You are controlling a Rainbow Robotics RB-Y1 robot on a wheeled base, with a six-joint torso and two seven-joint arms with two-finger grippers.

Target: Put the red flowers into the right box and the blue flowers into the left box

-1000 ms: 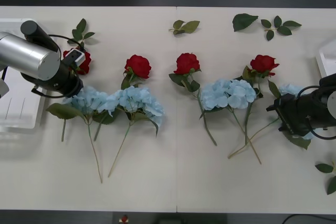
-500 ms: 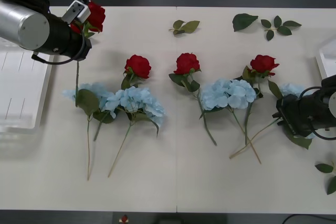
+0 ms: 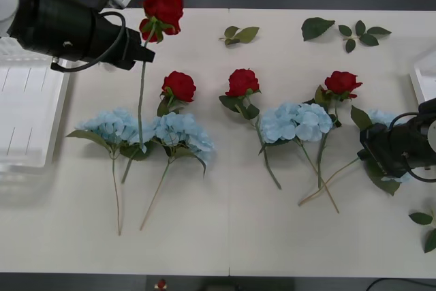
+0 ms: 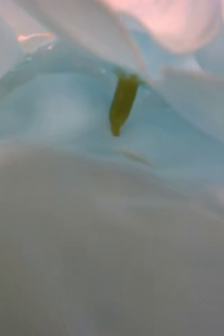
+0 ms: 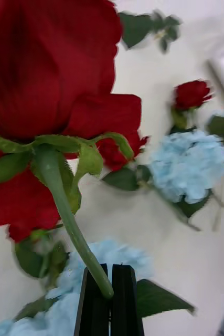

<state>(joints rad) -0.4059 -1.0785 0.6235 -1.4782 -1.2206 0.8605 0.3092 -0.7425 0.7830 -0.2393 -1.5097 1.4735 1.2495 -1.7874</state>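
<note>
Front view, nearest first: the right pincer [image 3: 371,149] sits low at the worktop's [image 3: 272,236] right edge, pressed down among the pale sky-blue petals of the rightmost blue flower cluster [image 3: 376,118]; the right wrist view looks straight into blue petals and a small green stalk, so I cannot tell whether its fingers are parted or closed. Farther in, the other pale blue hydrangea-like clusters [image 3: 174,131] lie in a row with three deep-red artificial roses [image 3: 179,85] just beyond them, stems pointing toward the robot. At the left, the left pincer [image 3: 146,54] is lifted above the worktop, clamped narrow on the thin green stem of the fourth red rose [image 3: 162,11]; the bloom stands above the grip and the stem hangs free below, clear of the blue clusters. The wide slotted white plastic tray [image 3: 27,120] lies just left of this arm, but red blooms belong in the white rimmed tray [image 3: 424,73] at the far right edge, so a long carry across probably comes next.
</note>
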